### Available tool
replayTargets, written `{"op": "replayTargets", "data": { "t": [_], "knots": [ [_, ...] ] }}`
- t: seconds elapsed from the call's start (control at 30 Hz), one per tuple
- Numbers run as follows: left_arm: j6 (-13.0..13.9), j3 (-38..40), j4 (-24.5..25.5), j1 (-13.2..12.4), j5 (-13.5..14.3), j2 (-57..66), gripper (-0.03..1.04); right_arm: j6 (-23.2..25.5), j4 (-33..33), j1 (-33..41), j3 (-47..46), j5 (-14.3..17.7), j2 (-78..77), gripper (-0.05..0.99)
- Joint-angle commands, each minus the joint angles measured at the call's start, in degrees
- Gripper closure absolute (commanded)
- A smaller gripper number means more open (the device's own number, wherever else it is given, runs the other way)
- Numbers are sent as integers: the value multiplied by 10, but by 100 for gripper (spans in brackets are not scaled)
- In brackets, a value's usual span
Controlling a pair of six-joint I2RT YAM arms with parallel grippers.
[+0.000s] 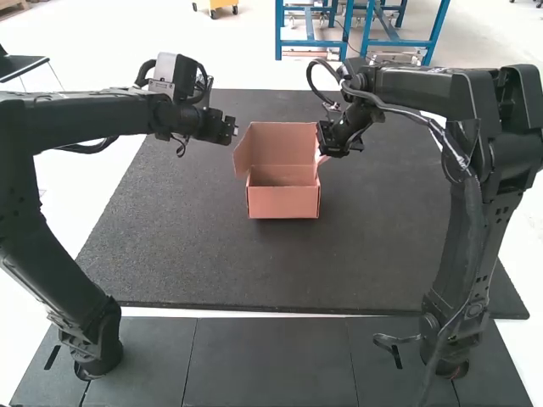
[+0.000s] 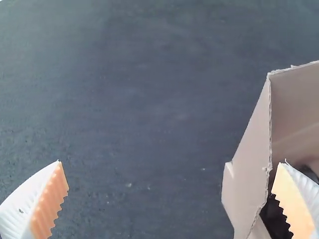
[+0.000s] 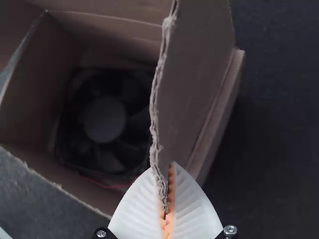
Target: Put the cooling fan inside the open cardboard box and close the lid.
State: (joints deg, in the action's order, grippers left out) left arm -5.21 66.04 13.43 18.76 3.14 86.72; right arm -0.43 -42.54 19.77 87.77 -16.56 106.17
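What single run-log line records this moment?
black cooling fan: in pink cardboard box; lid: open; right tool: shut on box flap; left tool: open

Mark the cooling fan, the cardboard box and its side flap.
cooling fan (image 3: 104, 119): right wrist view, centre hub.
cardboard box (image 1: 284, 202): high view, front wall.
side flap (image 3: 197, 74): right wrist view, flat face.

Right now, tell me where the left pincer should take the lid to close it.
Take the lid's left side flap by its thin free edge, coming from the box's left. It stands upright, edge toward the open left pincer; the right pincer pinches the opposite flap.
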Motion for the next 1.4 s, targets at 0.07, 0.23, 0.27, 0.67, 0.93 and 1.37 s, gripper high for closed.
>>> {"op": "replayTargets", "data": {
  "t": [0.07, 0.23, 0.27, 0.67, 0.93, 1.37],
  "knots": [
    [5, -18, -11, -1, 18, 16, 4, 6, 3, 6, 15, -1, -31, 95],
    [5, -23, -19, 0, 18, 31, 4, 6, 4, 6, 15, -1, -31, 95],
    [5, -23, -22, 0, 18, 34, 4, 6, 4, 6, 15, -1, -31, 95],
    [6, -21, -45, 0, 19, 60, 4, 5, 4, 4, 15, -1, -31, 95],
    [5, -8, -56, 11, -1, 61, 4, 5, 4, 3, 16, -1, -31, 95],
    [1, 11, -39, 29, -16, 56, 4, 10, 4, 0, 44, -1, -31, 95]
  ]
}}
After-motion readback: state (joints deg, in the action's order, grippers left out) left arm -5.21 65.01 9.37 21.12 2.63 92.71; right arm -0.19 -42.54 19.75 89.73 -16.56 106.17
